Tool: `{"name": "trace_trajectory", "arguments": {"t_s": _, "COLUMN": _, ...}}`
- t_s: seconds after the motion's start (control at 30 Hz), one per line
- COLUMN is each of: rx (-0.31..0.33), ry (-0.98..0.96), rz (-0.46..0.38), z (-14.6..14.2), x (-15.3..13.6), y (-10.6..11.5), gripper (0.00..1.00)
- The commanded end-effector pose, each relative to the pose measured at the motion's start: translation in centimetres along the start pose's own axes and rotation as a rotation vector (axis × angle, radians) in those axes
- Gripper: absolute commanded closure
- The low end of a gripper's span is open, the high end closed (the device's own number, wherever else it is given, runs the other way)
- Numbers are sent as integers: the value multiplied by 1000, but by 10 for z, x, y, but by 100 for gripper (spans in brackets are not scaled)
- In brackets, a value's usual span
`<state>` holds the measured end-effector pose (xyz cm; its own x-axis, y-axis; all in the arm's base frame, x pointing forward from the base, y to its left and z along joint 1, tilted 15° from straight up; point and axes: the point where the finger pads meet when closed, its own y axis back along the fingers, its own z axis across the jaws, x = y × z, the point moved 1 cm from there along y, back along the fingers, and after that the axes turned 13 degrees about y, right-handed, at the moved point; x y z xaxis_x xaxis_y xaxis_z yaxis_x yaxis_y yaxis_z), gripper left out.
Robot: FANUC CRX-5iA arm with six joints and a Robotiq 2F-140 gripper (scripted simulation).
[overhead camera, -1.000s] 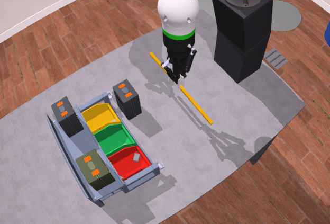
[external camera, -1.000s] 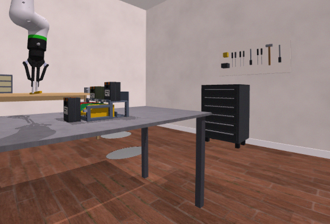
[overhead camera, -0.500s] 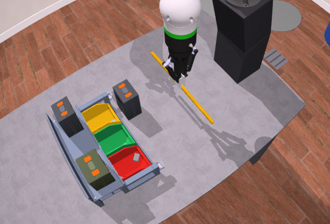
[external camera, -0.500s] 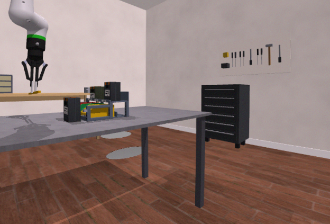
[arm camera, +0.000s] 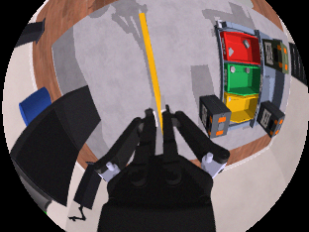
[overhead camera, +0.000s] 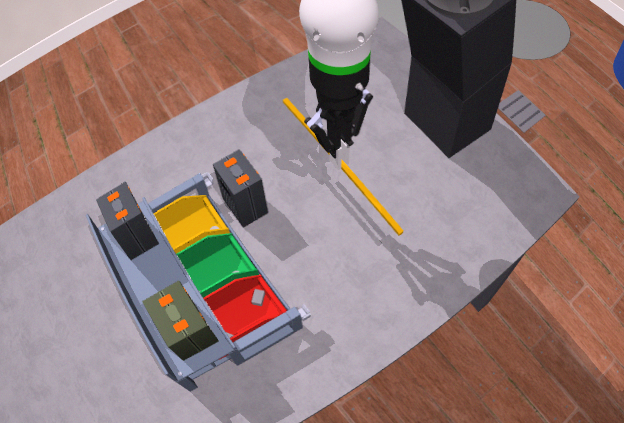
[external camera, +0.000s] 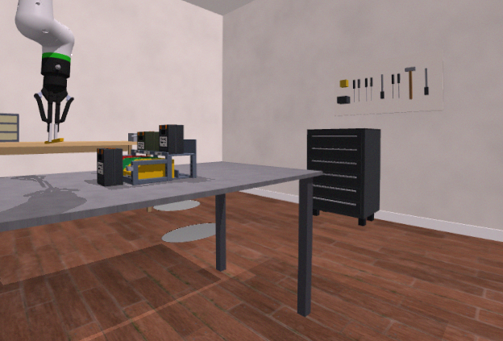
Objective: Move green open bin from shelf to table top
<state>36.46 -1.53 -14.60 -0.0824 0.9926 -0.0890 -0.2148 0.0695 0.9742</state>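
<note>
My gripper (overhead camera: 341, 155) (external camera: 53, 138) (arm camera: 158, 102) is shut on a long thin yellow bar (overhead camera: 372, 198) (arm camera: 151, 58), held level high above the table. It is well away from the shelf. The green bin (overhead camera: 213, 264) (arm camera: 241, 81) sits in the grey shelf (overhead camera: 268, 336) (external camera: 135, 172), between the yellow bin (overhead camera: 190, 222) (arm camera: 241, 108) and the red bin (overhead camera: 244, 305) (arm camera: 240, 54). Small light parts lie in the green bin, near its open front. A grey block (overhead camera: 257, 296) lies in the red bin.
A dark box (overhead camera: 242, 196) (external camera: 109, 168) (arm camera: 214, 115) stands on the table before the shelf's yellow-bin end. Another dark box (overhead camera: 130, 227) (external camera: 171, 139) and an olive box (overhead camera: 179, 321) (arm camera: 273, 54) stand on the raised rear deck. The robot pedestal (overhead camera: 458, 58) rises across the table.
</note>
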Motion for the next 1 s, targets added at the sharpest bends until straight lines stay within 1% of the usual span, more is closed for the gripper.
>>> {"name": "trace_trajectory", "arguments": {"t_s": 0.0, "rx": -43, "ry": 0, "rz": 29, "z": 2, "x": -1, "y": 0, "gripper": 100}}
{"name": "trace_trajectory", "arguments": {"t_s": 0.37, "rx": -43, "ry": 0, "rz": 29, "z": 2, "x": -1, "y": 0, "gripper": 100}}
{"name": "trace_trajectory", "arguments": {"t_s": 0.4, "rx": -10, "ry": 0, "rz": 7, "z": 3, "x": -1, "y": 0, "gripper": 100}}
{"name": "trace_trajectory", "arguments": {"t_s": 0.53, "rx": -43, "ry": 0, "rz": 29, "z": 5, "x": -2, "y": 0, "gripper": 100}}
{"name": "trace_trajectory", "arguments": {"t_s": 0.93, "rx": -43, "ry": 0, "rz": 29, "z": 5, "x": -2, "y": 0, "gripper": 100}}
{"name": "trace_trajectory", "arguments": {"t_s": 0.97, "rx": -11, "ry": 0, "rz": 8, "z": 6, "x": -2, "y": 0, "gripper": 100}}
